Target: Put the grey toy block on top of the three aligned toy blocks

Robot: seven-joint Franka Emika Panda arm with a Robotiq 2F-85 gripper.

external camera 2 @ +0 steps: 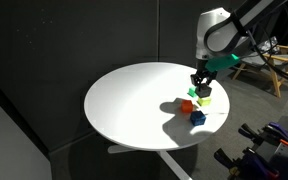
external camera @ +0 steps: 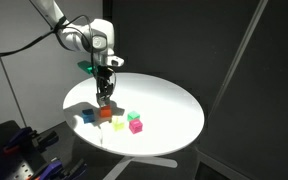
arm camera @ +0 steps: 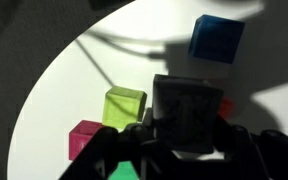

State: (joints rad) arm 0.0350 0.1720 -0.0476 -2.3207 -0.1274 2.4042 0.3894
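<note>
Table (external camera: 174,105) — round, white, single-footed, set against dark walls; shown in both exterior views.

Gripper (external camera: 105,95) — pointing straight down from the arm, over one edge region of the table. Jaws closed on the grey block (arm camera: 189,112), gripped from both sides by the dark fingers (arm camera: 112,150).

Grey block — plain cube, large in the middle of the wrist view, carried in the gripper above the tabletop. Positioned above and to one side of the orange cube (external camera: 106,113); only a sliver of orange visible past its right edge in the wrist view. No contact between the two; a wide gap.

Yellow-green block (arm camera: 125,105) — on the table, just beside the grey block, to its left in the wrist view.

Pink block (arm camera: 86,138) — on the table, beside the yellow-green block, lower left in the wrist view; partly cut off by a finger.

Green block (arm camera: 124,172) — mostly hidden under the gripper body at the bottom edge of the wrist view; close to the other two.

Blue cube (arm camera: 216,38) — alone on the table, apart from the grouped blocks, at the top right of the wrist view, near the table edge and the orange cube in an exterior view.

Arm shadow — dark bands across the white surface.
</note>
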